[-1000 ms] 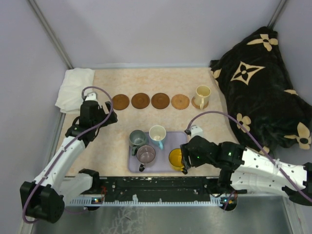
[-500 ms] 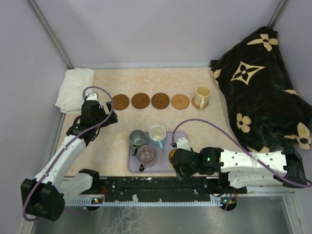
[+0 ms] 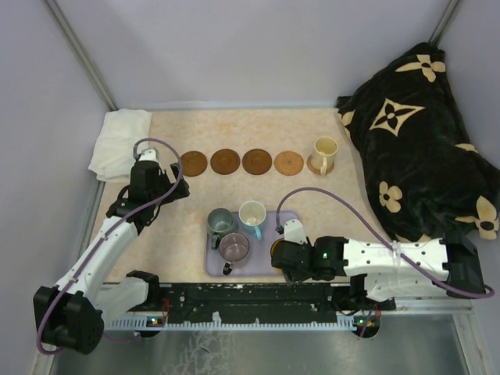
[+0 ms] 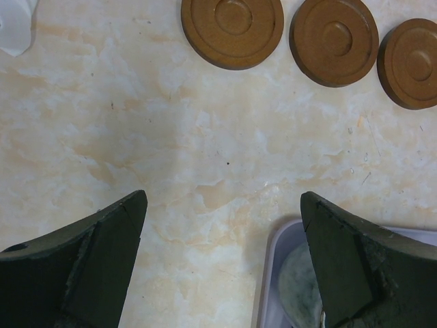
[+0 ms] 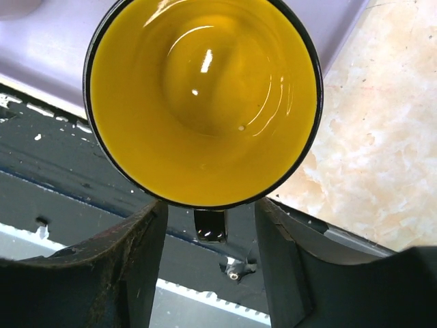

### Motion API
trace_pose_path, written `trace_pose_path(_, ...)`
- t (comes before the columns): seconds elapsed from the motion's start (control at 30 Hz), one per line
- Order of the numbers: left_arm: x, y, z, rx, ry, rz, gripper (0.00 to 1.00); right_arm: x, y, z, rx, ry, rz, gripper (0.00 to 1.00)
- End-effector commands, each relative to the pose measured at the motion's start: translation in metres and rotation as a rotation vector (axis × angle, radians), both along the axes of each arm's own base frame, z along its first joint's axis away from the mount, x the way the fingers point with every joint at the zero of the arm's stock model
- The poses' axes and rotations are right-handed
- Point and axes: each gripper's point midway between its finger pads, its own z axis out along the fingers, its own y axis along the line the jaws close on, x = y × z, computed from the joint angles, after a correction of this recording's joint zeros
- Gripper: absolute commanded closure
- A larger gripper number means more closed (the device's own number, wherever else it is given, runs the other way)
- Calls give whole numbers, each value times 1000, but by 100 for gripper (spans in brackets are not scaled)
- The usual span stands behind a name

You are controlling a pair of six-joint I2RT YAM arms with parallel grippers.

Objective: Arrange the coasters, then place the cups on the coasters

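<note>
Four brown coasters (image 3: 226, 162) lie in a row at the back; a fifth (image 3: 316, 167) sits under the cream cup (image 3: 324, 148). The lavender tray (image 3: 262, 262) holds the grey-green cup (image 3: 220, 222), the white cup (image 3: 252, 212), the mauve cup (image 3: 233, 247) and the yellow cup (image 5: 205, 89). My right gripper (image 5: 210, 205) is open, its fingers on either side of the yellow cup's dark handle (image 5: 209, 225) with a gap on each side. My left gripper (image 4: 222, 198) hangs wide open and holds nothing, over bare table between the coasters (image 4: 232, 27) and the tray corner (image 4: 270, 273).
A white cloth (image 3: 117, 141) lies at the back left. A black blanket with cream flowers (image 3: 414, 156) fills the right side. The black rail of the table's near edge (image 5: 82, 178) runs just below the tray.
My right arm has swung left and down to the yellow cup at the tray's front right, and its jaws have narrowed around the handle. The left arm has stayed still.
</note>
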Motion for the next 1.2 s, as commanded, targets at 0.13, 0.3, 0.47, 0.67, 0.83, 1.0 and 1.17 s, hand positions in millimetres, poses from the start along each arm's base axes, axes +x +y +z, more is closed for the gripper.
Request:
trace_pose_path(0.13,4,-4,11,-17,-28,-16,0,6,15,3,37,-28,-42,48)
trace_pose_path(0.3,4,-4,12,-18,-33,-18,0,8,16,0,23,-32,-53,50)
trace_pose_path(0.47,4,-5,11,-22,-31,-23,0,8,19,-5,11,-29,-63,55)
trace_pose_path(0.67,3,-6,12,-25,-34,-26,0,9,13,-11,-25,-28,-82,63)
trace_pose_path(0.83,3,-6,11,-26,-31,-24,0,9,10,-13,-30,-31,-98,85)
trace_pose_path(1.0,3,-6,11,-27,-32,-24,0,13,6,-13,-34,-50,-135,100)
trace_pose_path(1.17,2,-6,10,-28,-31,-25,0,26,1,0,-35,-124,-192,100)
